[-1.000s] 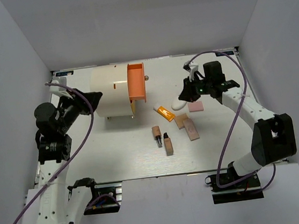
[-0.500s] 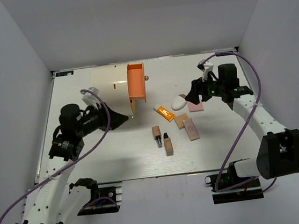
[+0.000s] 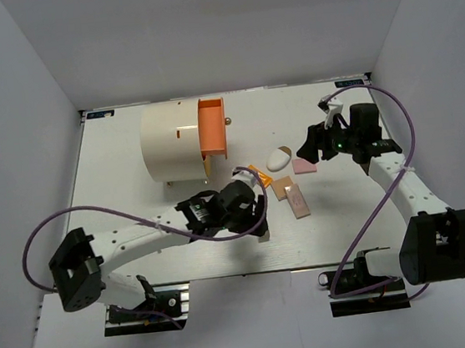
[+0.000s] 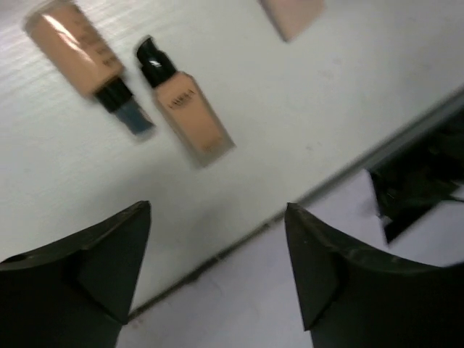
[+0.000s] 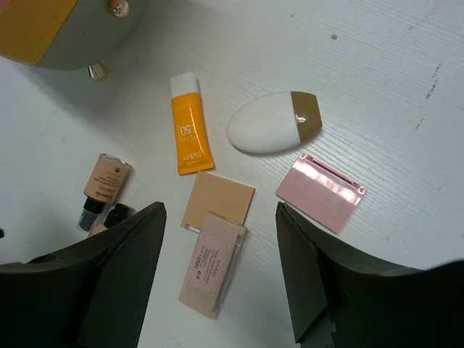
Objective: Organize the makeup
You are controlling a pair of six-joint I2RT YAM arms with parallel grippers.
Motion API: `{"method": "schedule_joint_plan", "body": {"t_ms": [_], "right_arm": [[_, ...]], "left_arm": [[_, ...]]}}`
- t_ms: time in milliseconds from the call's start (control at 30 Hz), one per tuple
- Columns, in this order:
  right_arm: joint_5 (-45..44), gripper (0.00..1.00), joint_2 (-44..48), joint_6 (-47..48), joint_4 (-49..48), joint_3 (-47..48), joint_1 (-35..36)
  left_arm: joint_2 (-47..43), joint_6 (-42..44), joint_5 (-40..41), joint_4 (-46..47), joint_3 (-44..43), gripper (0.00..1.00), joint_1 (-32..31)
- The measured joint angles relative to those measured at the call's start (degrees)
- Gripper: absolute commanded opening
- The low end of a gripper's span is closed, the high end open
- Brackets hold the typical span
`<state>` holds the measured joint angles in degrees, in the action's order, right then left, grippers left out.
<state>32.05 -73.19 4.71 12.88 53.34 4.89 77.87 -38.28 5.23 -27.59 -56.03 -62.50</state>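
The makeup lies in a cluster mid-table. My right wrist view shows an orange-and-white tube (image 5: 190, 130), a white oval compact (image 5: 272, 129), a pink square (image 5: 320, 190), a beige square (image 5: 217, 201), a beige rectangular piece (image 5: 212, 264) and a tan tube (image 5: 104, 187). My right gripper (image 5: 220, 206) hovers open above the pink square's back edge, empty; from above it (image 3: 309, 144) sits right of the compact (image 3: 278, 159). My left gripper (image 4: 217, 209) is open and empty near the table's front edge, short of a tan tube (image 4: 80, 51) and a pump bottle (image 4: 188, 112). From above, my left gripper (image 3: 259, 221) covers those tubes.
A large cream cylinder (image 3: 170, 143) with an orange front (image 3: 212, 128) and gold knobs (image 5: 118, 7) stands at the back left. The table's front edge (image 4: 341, 174) runs just under the left fingers. White walls close in the table on three sides.
My left arm swung from beside the cylinder across to the middle over the tan tubes, and its gripper opened. My right gripper opened and drew back to the right from the white compact.
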Motion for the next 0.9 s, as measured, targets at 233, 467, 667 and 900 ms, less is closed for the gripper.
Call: {"method": "schedule_joint_plan", "body": {"t_ms": [233, 467, 667, 900], "right_arm": [[1.4, 0.67, 0.9, -0.3, -1.0, 0.0, -1.3], [3.3, 0.66, 1.4, -1.0, -1.1, -0.7, -1.8], [4.4, 0.66, 1.5, -1.3, -1.1, -0.7, -2.1], [5.5, 0.65, 1.5, -1.3, -1.1, -0.8, -2.6]], "left_arm": [[10.4, -7.5, 18.9, -2.9, -1.8, 0.91, -2.6], [10.7, -12.4, 27.5, 0.3, -1.6, 0.82, -2.2], [13.4, -14.3, 30.5, 4.5, -1.6, 0.71, -1.8], [19.3, -15.6, 32.8, 5.4, -2.3, 0.68, -1.6]]}}
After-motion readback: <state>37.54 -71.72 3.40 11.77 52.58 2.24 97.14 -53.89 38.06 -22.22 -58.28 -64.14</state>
